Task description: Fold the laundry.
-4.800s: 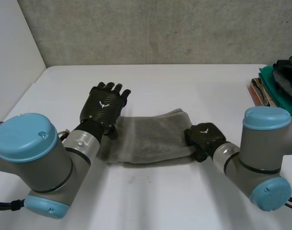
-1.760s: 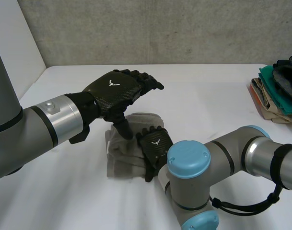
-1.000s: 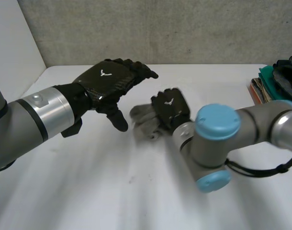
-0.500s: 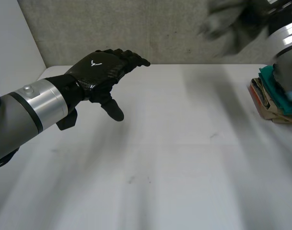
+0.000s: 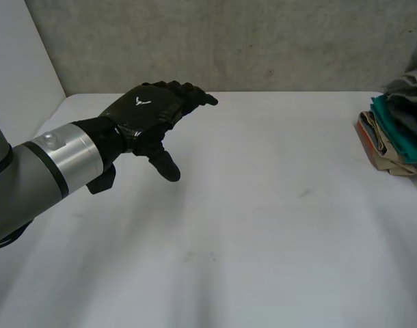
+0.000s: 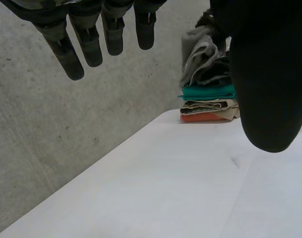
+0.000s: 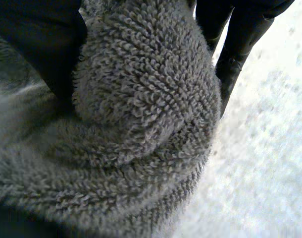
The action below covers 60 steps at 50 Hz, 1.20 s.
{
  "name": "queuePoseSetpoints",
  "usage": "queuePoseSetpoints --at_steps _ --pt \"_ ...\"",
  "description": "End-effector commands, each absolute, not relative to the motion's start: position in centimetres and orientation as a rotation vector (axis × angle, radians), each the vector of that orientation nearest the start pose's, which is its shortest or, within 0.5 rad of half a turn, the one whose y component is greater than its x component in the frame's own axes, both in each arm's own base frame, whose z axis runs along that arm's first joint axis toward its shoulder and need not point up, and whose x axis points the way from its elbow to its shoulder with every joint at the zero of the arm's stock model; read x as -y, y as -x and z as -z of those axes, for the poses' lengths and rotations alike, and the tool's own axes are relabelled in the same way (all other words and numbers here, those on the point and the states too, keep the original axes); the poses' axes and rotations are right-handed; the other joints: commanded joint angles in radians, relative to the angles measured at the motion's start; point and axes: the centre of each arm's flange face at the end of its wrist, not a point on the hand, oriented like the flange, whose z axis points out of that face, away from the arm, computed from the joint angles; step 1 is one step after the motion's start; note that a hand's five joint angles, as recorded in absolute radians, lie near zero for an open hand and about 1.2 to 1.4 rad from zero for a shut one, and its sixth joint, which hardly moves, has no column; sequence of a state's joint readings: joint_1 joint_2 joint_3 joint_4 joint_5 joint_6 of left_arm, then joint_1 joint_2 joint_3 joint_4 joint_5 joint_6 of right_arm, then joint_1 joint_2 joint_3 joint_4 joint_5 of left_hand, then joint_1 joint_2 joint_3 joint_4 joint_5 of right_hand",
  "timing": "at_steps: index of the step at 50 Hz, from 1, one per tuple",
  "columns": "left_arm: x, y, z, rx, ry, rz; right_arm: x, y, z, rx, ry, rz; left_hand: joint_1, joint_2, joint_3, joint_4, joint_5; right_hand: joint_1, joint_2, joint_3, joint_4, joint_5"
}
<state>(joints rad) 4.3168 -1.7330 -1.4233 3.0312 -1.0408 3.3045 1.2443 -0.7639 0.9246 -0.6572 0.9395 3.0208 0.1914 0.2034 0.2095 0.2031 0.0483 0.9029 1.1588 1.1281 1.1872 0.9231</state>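
Hovering left hand (image 5: 150, 109) spread over table (image 5: 263, 232) | right hand (image 7: 37, 44) clutching grey towel (image 7: 141, 109) | stack (image 5: 393, 137) at edge

White table (image 5: 263, 225), rough grey concrete wall (image 5: 229, 41) behind it

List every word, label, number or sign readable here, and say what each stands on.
No words or numbers can be read anywhere.
One sign: a small white winged emblem, no letters, on the back of the left hand.
The grey towel in the right hand and the stack of folded laundry show no label.
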Motion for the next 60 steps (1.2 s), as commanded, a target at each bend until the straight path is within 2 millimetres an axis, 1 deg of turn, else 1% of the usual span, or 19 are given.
queuePoseSetpoints --at_steps 1,8,12,18,21,26,33,34,35,36,37,38,41,42,46,49,53,58,60 --pt "22.6 28.7 -29.0 1.757 0.988 -1.635 51.0 1.0 -22.4 -1.735 0.716 2.554 0.04 0.028 0.022 0.028 0.008 0.493 0.237 0.268 0.209 0.299" --pt "22.5 28.7 -28.8 1.764 0.989 -1.624 50.3 0.9 -21.0 -1.743 0.792 2.438 0.037 0.025 0.019 0.025 0.005 0.493 0.237 0.268 0.209 0.299" --pt "22.4 28.7 -28.5 1.766 0.99 -1.619 50.2 1.8 -20.7 -1.762 0.796 2.433 0.037 0.025 0.019 0.025 0.005 0.493 0.237 0.268 0.209 0.299" --pt "22.5 28.7 -28.4 1.764 0.99 -1.622 50.2 2.2 -20.3 -1.771 0.818 2.441 0.037 0.025 0.019 0.025 0.005 0.493 0.237 0.268 0.209 0.299" --pt "22.5 28.7 -28.3 1.767 0.988 -1.618 50.3 2.2 -19.8 -1.782 0.826 2.441 0.037 0.025 0.019 0.025 0.005 0.493 0.237 0.268 0.209 0.299" --pt "22.5 28.8 -28.1 1.773 0.989 -1.611 50.3 2.2 -18.1 -1.836 0.813 2.391 0.037 0.025 0.019 0.025 0.005 0.493 0.237 0.268 0.209 0.299" --pt "22.5 28.7 -28.0 1.774 0.989 -1.612 50.2 2.2 -17.2 -1.892 0.832 2.372 0.034 0.022 0.016 0.022 0.002 0.493 0.237 0.268 0.209 0.299" --pt "22.4 28.7 -28.1 1.772 0.989 -1.612 50.0 2.1 -17.3 -1.91 0.836 2.371 0.034 0.022 0.016 0.022 0.002 -0.151 -0.407 -0.376 -0.435 -0.346" --pt "22.4 28.7 -28.1 1.773 0.989 -1.613 49.9 2.1 -17.5 -1.919 0.84 2.375 0.037 0.025 0.019 0.025 0.005 -0.686 -0.942 -0.911 -0.971 -0.881" --pt "22.4 28.7 -28.1 1.77 0.99 -1.614 49.8 2.1 -17.8 -1.928 0.842 2.381 0.037 0.025 0.019 0.025 0.005 -0.728 -0.984 -0.954 -1.013 -0.923" --pt "22.4 28.7 -28.2 1.768 0.99 -1.617 49.7 2.0 -18.3 -1.932 0.841 2.392 0.034 0.022 0.016 0.022 0.002 -0.728 -0.984 -0.954 -1.013 -0.923" --pt "22.4 28.7 -28.3 1.764 0.99 -1.622 49.4 2.0 -20.3 -1.935 0.834 2.438 0.034 0.022 0.016 0.022 0.002 -0.728 -0.984 -0.954 -1.013 -0.923" --pt "22.3 28.7 -28.6 1.758 0.989 -1.629 48.6 2.3 -22.9 -1.968 0.8 2.497 0.034 0.022 0.016 0.022 0.002 -0.728 -0.984 -0.954 -1.013 -0.923" --pt "22.3 28.7 -28.7 1.755 0.989 -1.632 48.1 2.5 -24.4 -1.979 0.775 2.538 0.034 0.022 0.016 0.022 0.002 -0.728 -0.984 -0.954 -1.013 -0.923" --pt "22.3 28.7 -29.0 1.746 0.988 -1.646 47.0 3.3 -26.7 -2.016 0.73 2.586 0.034 0.022 0.016 0.022 0.002 -0.728 -0.984 -0.954 -1.013 -0.923" --pt "22.2 28.6 -29.2 1.74 0.989 -1.652 46.2 4.2 -27.6 -2.057 0.699 2.582 0.034 0.022 0.016 0.022 0.002 -0.728 -0.984 -0.954 -1.013 -0.923" --pt "22.2 28.6 -29.6 1.732 0.988 -1.664 45.4 4.2 -28.8 -2.08 0.704 2.571 0.034 0.022 0.016 0.022 0.002 -0.728 -0.984 -0.954 -1.013 -0.923" --pt "22.1 28.5 -29.6 1.732 0.988 -1.664 45.2 4.5 -29.4 -2.105 0.729 2.607 0.034 0.022 0.016 0.022 0.002 -0.728 -0.984 -0.954 -1.013 -0.923" --pt "22.1 28.5 -29.6 1.732 0.988 -1.664 45.1 5.1 -29.8 -2.122 0.719 2.637 0.034 0.022 0.016 0.022 0.002 -0.728 -0.984 -0.954 -1.013 -0.923"
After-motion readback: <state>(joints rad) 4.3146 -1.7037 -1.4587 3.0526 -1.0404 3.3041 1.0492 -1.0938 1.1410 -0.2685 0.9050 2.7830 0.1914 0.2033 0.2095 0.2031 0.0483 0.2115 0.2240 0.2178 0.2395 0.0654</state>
